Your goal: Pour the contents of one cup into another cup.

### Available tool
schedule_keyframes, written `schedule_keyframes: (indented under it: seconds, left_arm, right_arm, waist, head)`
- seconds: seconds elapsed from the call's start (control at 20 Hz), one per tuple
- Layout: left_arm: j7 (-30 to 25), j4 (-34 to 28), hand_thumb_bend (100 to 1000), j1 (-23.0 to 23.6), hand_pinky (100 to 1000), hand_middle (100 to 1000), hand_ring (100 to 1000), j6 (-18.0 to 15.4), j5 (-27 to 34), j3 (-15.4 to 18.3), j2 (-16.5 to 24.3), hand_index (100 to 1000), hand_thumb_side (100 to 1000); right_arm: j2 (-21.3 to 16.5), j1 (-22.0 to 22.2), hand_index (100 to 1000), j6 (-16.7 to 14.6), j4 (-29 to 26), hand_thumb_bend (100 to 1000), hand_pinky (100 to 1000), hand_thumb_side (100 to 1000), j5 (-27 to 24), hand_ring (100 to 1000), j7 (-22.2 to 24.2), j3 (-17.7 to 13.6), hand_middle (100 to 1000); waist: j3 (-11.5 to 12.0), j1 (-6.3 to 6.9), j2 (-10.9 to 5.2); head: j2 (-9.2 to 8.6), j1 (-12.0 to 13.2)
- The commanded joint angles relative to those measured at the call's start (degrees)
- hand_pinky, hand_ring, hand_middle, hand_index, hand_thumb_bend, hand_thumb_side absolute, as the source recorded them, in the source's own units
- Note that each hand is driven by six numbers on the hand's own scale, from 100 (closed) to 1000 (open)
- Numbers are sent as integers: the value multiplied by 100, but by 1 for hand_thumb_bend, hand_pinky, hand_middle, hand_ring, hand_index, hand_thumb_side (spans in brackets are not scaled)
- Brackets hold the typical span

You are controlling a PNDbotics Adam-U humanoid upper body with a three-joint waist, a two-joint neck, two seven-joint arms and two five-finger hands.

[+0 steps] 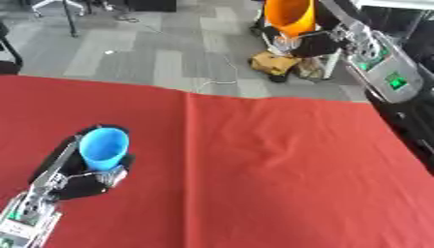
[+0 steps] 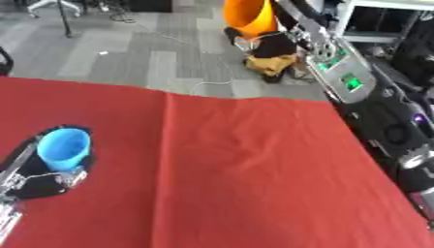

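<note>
Well, the robot's right hand (image 1: 318, 41) is lifted high, up over the table, with its dark fingers curled round the base of an orange plastic cup (image 1: 288, 15). That cup sits just above and to the left of the hand, tilted, though I cannot tell from here how far its mouth has tipped or whether anything is inside.

Far below and well off to the left of that hand, the left hand (image 1: 85, 177) is wrapped round a light blue plastic cup (image 1: 103, 147), holding it upright with its mouth open to the ceiling, low over the red cloth-covered table (image 1: 271, 169).

The worry, to my eye, is the gap. The orange cup is well apart from the blue one, both sideways and in height, and it hangs high above the cloth. If it tips further before it is brought above the blue cup, the contents would likely fall on the cloth. A pour from that height could also splash or miss the small mouth.
</note>
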Motion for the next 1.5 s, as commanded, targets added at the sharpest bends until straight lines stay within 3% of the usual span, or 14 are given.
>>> schedule_keyframes:
  seconds: [0.05, 0.1, 0.15, 0.4, 0.85, 1.5]
  left_arm:
    - [-64, 36, 216, -149, 477, 546, 535, -67, -106, -25, -32, 716, 100]
    - [-77, 70, 217, -165, 477, 546, 535, -86, -136, -32, -52, 716, 100]
    - [-89, 102, 217, -179, 477, 546, 535, -104, -163, -37, -69, 716, 100]
    - [-161, 219, 228, -255, 480, 545, 537, -216, -303, -83, -154, 716, 100]
    - [-392, 210, 240, -419, 485, 543, 537, -399, -418, -275, -292, 715, 100]
    - [-553, 297, 228, -496, 483, 538, 533, -395, -236, -325, -415, 712, 100]
  right_arm:
    - [118, -270, 657, 15, -328, 220, 533, 100, -94, 373, 201, 137, 419]
    - [212, -329, 656, 27, -373, 272, 532, 100, -150, 372, 271, 202, 417]
    - [289, -380, 656, 45, -397, 220, 532, 100, -178, 372, 337, 254, 418]
    - [750, -587, 655, 105, -284, 222, 526, 100, -185, 367, 596, 478, 414]
    - [1442, -690, 653, 20, 391, 227, 517, 100, 102, 360, 790, 647, 407]
    - [1895, -649, 652, -342, 801, 235, 522, 100, 891, 368, 764, 730, 411]
  waist:
    - [-1, 16, -107]
    - [1, 17, -110]
    - [3, 18, -112]
    - [31, 27, -123]
    - [82, 25, -124]
    - [98, -37, -137]
  head:
    - [-53, -18]
    - [-46, -26]
    - [-40, -32]
    - [-30, -80]
    - [-33, -151]
    - [-42, -127]
